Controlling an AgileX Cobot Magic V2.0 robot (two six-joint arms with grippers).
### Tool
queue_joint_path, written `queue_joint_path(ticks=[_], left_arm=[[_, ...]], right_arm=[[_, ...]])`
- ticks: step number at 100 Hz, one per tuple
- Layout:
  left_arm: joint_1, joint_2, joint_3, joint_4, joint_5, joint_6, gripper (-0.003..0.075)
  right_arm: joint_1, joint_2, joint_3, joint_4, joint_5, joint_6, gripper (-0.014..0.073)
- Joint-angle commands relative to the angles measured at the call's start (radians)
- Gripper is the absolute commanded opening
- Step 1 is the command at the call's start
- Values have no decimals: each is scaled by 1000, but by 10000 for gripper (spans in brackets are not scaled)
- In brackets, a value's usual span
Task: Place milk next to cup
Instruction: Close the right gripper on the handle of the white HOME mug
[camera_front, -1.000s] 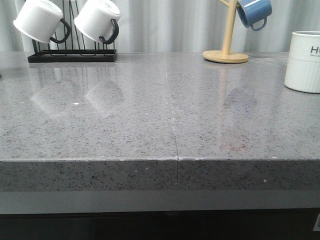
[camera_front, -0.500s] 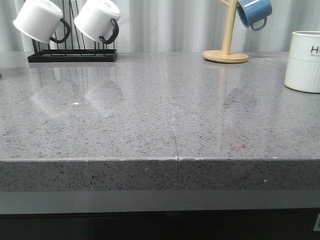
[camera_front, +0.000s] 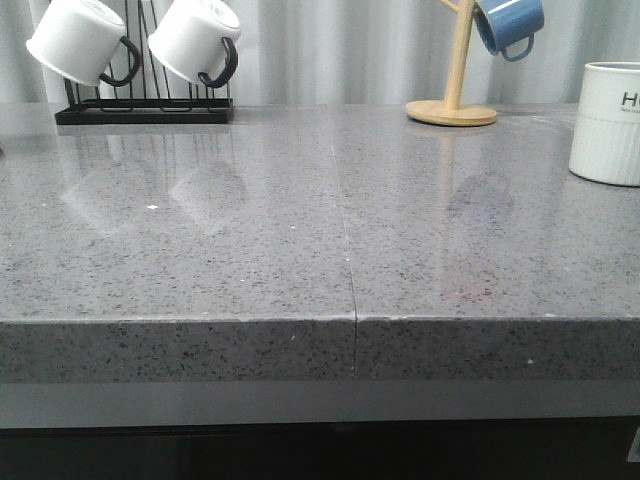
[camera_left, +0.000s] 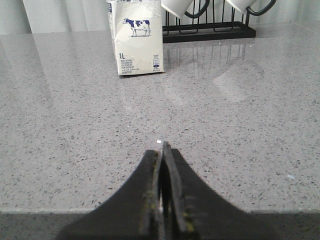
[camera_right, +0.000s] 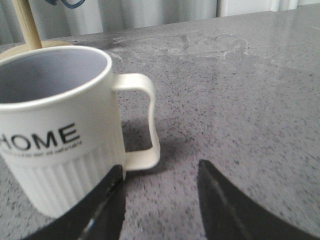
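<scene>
The milk carton (camera_left: 136, 42), white with a cow picture and "1L", stands upright on the grey counter in the left wrist view, well ahead of my left gripper (camera_left: 163, 147), which is shut and empty. Its top is cut off by the frame. The cup (camera_right: 55, 130), cream-white with "HOME" and a ribbed lower half, stands close in front of my right gripper (camera_right: 160, 172), which is open and empty, one finger beside the cup's handle. The cup also shows at the right edge of the front view (camera_front: 606, 122). Neither gripper nor the milk shows in the front view.
A black rack (camera_front: 145, 110) with two small white mugs (camera_front: 80, 40) stands at the back left; it also shows behind the milk (camera_left: 210, 31). A wooden mug tree (camera_front: 452, 100) with a blue mug (camera_front: 508, 24) stands at the back right. The counter's front edge (camera_front: 320, 320) runs across.
</scene>
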Motion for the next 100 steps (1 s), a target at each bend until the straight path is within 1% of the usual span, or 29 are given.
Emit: queue_joint_path(ticks=[1,39,43,50,55,62,67,72,100], left_arm=[[-7,-32,42,-1,-81,-8,-21],[-7,-32,42,-1,-81,-8,-21],[-7,-32,42,-1,-81,-8,-21],[-7,-32,42,-1,-81,-8,-21],[-7,-32,42,-1,-81,-8,-21],[-7,-32,42,-1,-81,-8,-21],[-7,-32,42,-1,-81,-8,-21],[-7,-32,42,-1,-81,-8,-21],[-7,-32,42,-1,-81,-8,-21]], right_arm=[[-2,18,-60,-5,-89,-8,358],[-2,188,-210,-1,-89,-8,358],[-2,200,-224,-1,-84,-8,346],[-2,216,-244,-1,-73,-8,260],[-2,220,-249,-1,-64,-8,157],[-2,220,-249,-1,-65,-8,35],[-2,220,-249,-1,-65,-8,-29],[-2,220,-249,-1,-65,-8,-73],[10,193,-249,-15,-54,-8,-67]])
